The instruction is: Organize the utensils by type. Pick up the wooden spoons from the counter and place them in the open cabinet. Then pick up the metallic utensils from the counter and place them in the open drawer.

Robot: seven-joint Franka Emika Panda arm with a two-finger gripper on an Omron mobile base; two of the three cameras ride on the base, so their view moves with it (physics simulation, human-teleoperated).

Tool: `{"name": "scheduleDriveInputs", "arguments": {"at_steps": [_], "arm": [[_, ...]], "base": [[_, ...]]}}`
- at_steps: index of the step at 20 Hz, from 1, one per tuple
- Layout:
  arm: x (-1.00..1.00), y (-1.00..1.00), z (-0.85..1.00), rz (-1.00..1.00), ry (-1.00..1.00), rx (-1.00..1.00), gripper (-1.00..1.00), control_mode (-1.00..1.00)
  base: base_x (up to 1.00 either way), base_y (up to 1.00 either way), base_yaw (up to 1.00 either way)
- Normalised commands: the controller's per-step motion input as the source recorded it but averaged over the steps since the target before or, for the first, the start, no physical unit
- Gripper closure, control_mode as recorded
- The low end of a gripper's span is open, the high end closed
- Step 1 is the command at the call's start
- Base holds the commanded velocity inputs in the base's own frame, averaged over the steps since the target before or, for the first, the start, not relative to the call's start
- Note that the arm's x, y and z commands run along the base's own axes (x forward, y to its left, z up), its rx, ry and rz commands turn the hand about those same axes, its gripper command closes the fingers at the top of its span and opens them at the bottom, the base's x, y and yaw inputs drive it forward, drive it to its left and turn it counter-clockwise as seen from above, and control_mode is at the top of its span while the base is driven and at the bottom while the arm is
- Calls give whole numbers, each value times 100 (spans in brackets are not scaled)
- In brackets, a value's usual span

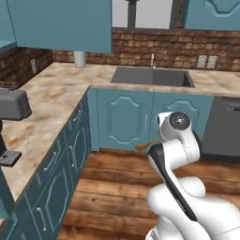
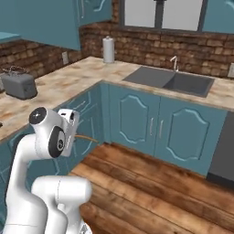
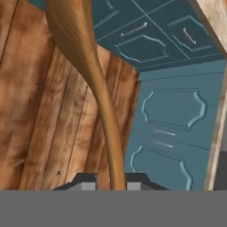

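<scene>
Hand view, jaws clamped on wooden spoon (image 3: pixel 95 84) handle, arm folded low over floor (image 3: pixel 35 124)

2 rear views, shared sink (image 1: pixel 151 77)

A wooden spoon (image 3: pixel 91 84) sticks out from the pincer (image 3: pixel 111 182), above the floor (image 3: pixel 40 133), before the lower cabinets (image 3: pixel 177 115).

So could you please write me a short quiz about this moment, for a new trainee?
1. True or false: the pincer is shut on a wooden spoon.
2. What lies below the spoon in the hand view? A) wooden floor B) sink C) toaster
3. Fill in: on the counter near the wall stands a grey ____.

Key: 1 true; 2 A; 3 toaster.
</scene>
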Motion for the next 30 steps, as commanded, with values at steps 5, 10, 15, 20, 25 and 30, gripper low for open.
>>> {"name": "scheduleDriveInputs", "arguments": {"at_steps": [5,10,15,20,25,30], "arm": [[0,0,0,0,0,0,100,100],[0,0,0,0,0,0,100,100],[0,0,0,0,0,0,100,100],[0,0,0,0,0,0,100,100],[0,0,0,0,0,0,100,100],[0,0,0,0,0,0,100,100]], "base": [[42,4,45],[37,1,50],[47,0,52],[57,2,52],[68,2,54],[71,0,55]]}}
